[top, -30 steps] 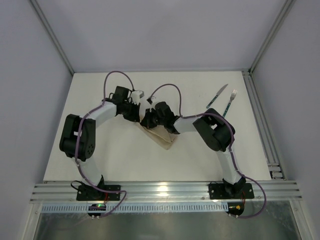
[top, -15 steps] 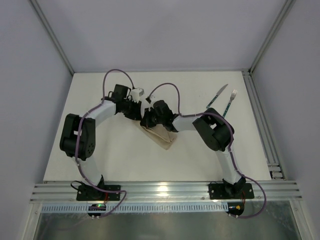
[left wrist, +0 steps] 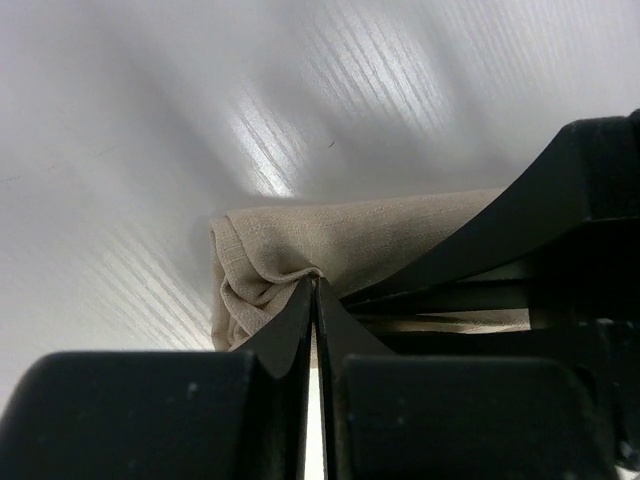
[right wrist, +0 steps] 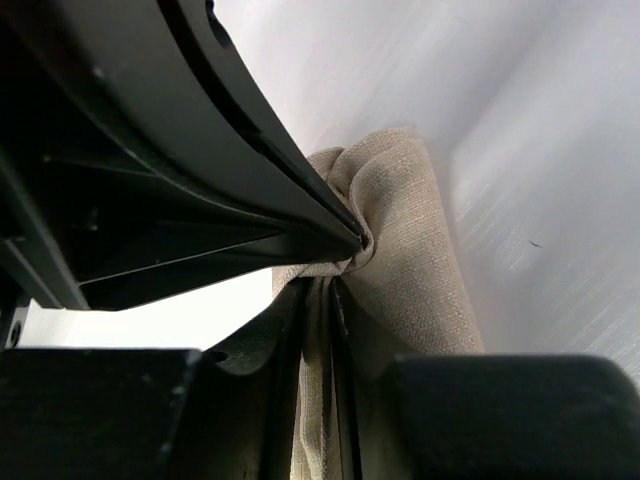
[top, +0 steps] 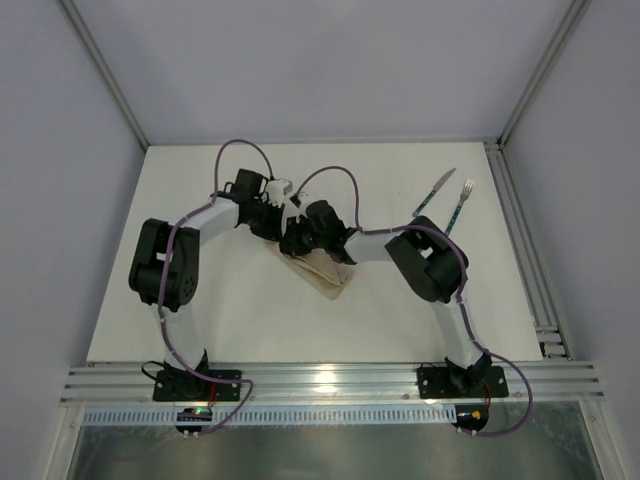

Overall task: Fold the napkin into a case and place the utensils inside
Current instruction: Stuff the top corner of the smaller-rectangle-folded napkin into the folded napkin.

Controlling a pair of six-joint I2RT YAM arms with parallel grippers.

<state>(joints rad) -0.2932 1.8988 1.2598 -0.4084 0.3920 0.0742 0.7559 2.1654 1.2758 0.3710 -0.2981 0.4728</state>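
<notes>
Fingertips of the left gripper (left wrist: 315, 282) are pressed together on a bunched fold of the napkin (left wrist: 330, 235). The right gripper (right wrist: 318, 300) meets it there with cloth between its fingers; whether they grip, I cannot tell. On the table (top: 250, 320) the part-folded napkin lies mid-scene under both wrists. Knife (top: 434, 192) and fork (top: 460, 205) lie far right. For a neat case, one pinch should anchor the fold while the other re-grips, edges aligned.

White tabletop (top: 250, 320) within pale grey walls (top: 320, 60), aluminium rail (top: 330, 382) in front
</notes>
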